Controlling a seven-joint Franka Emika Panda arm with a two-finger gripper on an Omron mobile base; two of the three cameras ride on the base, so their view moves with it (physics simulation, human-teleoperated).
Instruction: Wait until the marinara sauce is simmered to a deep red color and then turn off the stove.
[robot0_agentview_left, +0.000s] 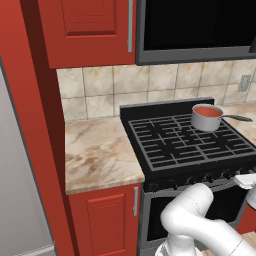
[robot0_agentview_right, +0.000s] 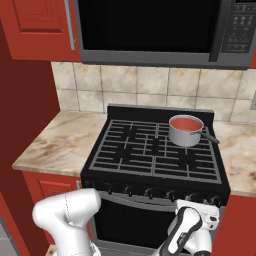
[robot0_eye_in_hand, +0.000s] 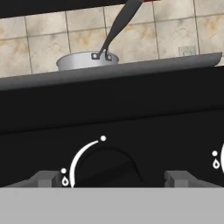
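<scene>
The stove (robot0_agentview_right: 155, 150) stands between two stretches of marble tabletop (robot0_agentview_left: 97, 150), its black grates covering the whole top. On the rear right burner sits a small grey saucepan (robot0_agentview_right: 185, 131) holding the marinara sauce (robot0_agentview_right: 185, 123), a smooth orange-red disc filling the pan nearly to its rim. The pan's dark handle (robot0_agentview_right: 210, 136) points toward the stove's right edge. Nothing else stands on the grates, and the tabletop left of the stove is bare marble.

Above the stove hangs a black microwave (robot0_agentview_right: 150, 27) with a grey frame, and red cabinets (robot0_agentview_left: 85, 30) flank it on the left. A beige tiled backsplash (robot0_agentview_right: 150, 87) runs behind the stove's back edge, with a wall outlet (robot0_agentview_left: 244, 82) near the right. Along the stove's front edge runs a row of small dark knobs (robot0_agentview_right: 150, 192), with the oven door (robot0_agentview_right: 135, 220) below.

The gripper (robot0_eye_in_hand: 111, 177) is low at the stove's front right, right up against the control panel. In the hand view its two grey fingertips (robot0_eye_in_hand: 43, 178) stand on either side of one round black knob (robot0_eye_in_hand: 107, 168), with a white arc mark and flame symbols around it. The jaws are spread wide with gaps showing on both sides of the knob; they are not clamped on it. Over the panel's top edge the saucepan's side and its handle rise against the tiles.
</scene>
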